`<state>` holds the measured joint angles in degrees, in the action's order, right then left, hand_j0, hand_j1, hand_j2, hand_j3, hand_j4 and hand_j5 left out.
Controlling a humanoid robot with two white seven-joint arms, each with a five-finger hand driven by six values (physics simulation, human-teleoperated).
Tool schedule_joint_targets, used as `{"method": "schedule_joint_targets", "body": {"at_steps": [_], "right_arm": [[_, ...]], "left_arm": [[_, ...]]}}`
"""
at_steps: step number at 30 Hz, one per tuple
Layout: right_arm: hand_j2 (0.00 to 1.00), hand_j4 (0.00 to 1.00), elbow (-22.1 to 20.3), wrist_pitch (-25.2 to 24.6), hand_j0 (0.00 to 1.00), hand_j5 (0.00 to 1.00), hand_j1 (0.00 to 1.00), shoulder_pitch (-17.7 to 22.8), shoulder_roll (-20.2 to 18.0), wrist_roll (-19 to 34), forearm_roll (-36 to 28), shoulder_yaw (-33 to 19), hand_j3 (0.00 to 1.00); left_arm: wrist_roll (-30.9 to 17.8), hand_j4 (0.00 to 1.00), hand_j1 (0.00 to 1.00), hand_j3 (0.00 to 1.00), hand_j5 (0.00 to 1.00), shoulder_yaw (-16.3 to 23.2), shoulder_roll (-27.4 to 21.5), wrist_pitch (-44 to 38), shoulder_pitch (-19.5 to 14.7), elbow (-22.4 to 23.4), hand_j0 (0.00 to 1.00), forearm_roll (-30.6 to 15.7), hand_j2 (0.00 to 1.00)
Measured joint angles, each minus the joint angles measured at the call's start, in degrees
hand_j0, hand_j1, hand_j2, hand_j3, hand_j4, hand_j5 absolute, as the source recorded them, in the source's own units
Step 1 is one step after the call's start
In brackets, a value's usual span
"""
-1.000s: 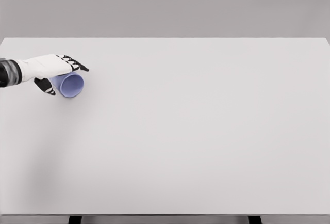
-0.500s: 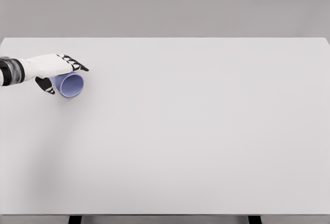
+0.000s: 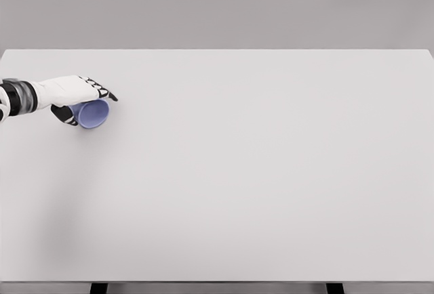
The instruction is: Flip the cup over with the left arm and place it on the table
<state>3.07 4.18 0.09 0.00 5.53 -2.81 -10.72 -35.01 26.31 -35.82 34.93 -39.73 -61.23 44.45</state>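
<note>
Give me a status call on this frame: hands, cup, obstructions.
Left hand closing around the cup, fingers over the top. Cup on its side, mouth toward camera. Right hand out of view. Table shows nothing in the way.

The scene is bright and evenly lit with soft, diffuse light and no glare; the white table (image 3: 258,172) reads as a nearly uniform pale grey. Shadows are faint: a soft darkening spreads over the tabletop's lower left, and a slight shade sits beneath the left hand (image 3: 71,92) and the cup (image 3: 93,113). The render is mildly soft but evenly focused, with straight, undistorted table edges.
</note>
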Motion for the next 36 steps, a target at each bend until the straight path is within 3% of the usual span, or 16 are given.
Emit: {"method": "schedule_joint_targets", "body": {"at_steps": [3, 10, 13, 25, 36], "right_arm": [[1.00, 1.00, 0.00, 0.00, 1.00, 1.00, 1.00, 0.00, 0.00, 0.00, 0.00, 0.00, 1.00], [1.00, 1.00, 0.00, -0.01, 1.00, 1.00, 1.00, 0.00, 0.00, 0.00, 0.00, 0.00, 1.00], [1.00, 1.00, 0.00, -0.02, 1.00, 1.00, 1.00, 0.00, 0.00, 0.00, 0.00, 0.00, 1.00], [1.00, 1.00, 0.00, 0.01, 1.00, 1.00, 1.00, 0.00, 0.00, 0.00, 0.00, 0.00, 1.00], [1.00, 1.00, 0.00, 0.00, 1.00, 1.00, 1.00, 0.00, 0.00, 0.00, 0.00, 0.00, 1.00]], "left_arm": [[-0.03, 0.83, 0.83, 0.83, 0.83, -0.17, -0.01, -0.38, 0.26, 0.03, 0.83, -0.71, 0.83], [0.10, 0.58, 0.58, 0.58, 0.58, 0.50, -0.10, -0.58, -0.09, 0.20, 0.58, -1.09, 0.58], [0.04, 0.53, 0.53, 0.53, 0.53, 0.63, -0.14, -0.40, -0.18, 0.21, 0.53, -1.03, 0.53], [-0.16, 0.49, 0.49, 0.49, 0.49, 0.11, -0.41, 0.20, -1.49, -0.95, 0.49, -5.02, 0.49], [-0.03, 0.49, 0.49, 0.49, 0.49, 0.10, -2.16, 0.22, -2.02, -4.06, 0.49, -17.56, 0.49]]}}
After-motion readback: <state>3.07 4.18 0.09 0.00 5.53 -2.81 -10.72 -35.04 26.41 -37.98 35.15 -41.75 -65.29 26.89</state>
